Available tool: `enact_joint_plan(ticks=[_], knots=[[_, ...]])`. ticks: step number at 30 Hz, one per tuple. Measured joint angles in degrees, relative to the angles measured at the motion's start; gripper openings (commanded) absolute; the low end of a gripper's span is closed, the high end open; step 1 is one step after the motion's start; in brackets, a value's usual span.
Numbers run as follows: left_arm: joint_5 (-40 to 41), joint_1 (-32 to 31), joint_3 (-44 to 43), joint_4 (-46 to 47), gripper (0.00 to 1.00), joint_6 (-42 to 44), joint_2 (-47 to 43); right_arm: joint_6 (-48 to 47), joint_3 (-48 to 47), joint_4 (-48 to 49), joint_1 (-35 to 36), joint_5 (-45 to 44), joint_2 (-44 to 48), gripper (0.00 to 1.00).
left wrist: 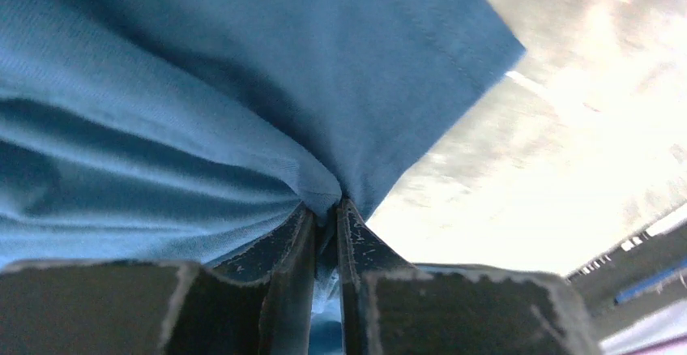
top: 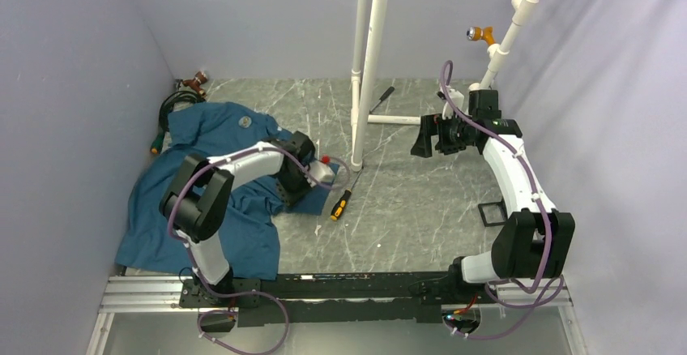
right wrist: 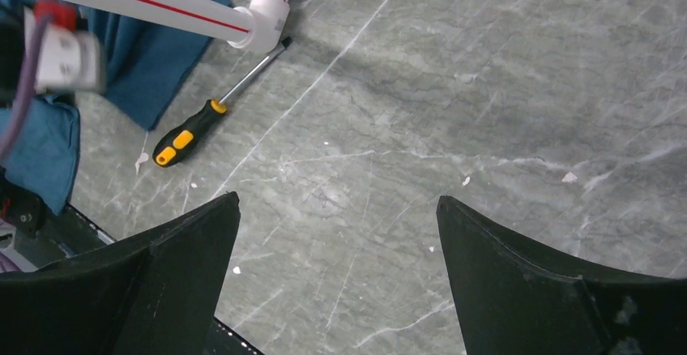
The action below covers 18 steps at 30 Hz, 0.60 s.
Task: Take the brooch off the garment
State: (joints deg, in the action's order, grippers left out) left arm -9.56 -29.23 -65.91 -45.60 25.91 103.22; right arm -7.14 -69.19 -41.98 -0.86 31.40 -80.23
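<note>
Left hand tight on garment fold, brooch well beyond.

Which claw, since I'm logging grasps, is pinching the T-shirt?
The left claw: it is closed on a fold of the teal T-shirt. The right claw hangs wide open over the grey table.

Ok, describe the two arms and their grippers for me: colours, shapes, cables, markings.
Both the left arm and right arm have white curved links between bulky black joints, with a purple cable looped along each. The left gripper has black flat fingers scuffed on the inner faces; the right gripper has broad black wedge-shaped ones.
</note>
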Motion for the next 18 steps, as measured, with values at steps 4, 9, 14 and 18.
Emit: enact_joint_plan(ticks=[4,9,14,18], knots=[[-1.7,-8.2,3.7,-2.2,0.20,1.9,-2.6,-0.8,0.0,-1.6,-0.9,0.8,0.3,0.94],[-4.9,-17.5,5.5,-3.5,0.23,2.1,-4.0,-1.7,0.0,-2.6,-1.0,1.7,0.7,0.94],[-8.3,-23.7,6.0,-3.0,0.43,2.0,-5.1,-2.3,0.0,-3.1,-1.0,2.2,1.0,0.94],[-9.3,-23.8,8.8,-1.0,0.69,1.6,-12.4,-2.4,0.0,-3.3,-1.0,2.4,1.4,0.94]])
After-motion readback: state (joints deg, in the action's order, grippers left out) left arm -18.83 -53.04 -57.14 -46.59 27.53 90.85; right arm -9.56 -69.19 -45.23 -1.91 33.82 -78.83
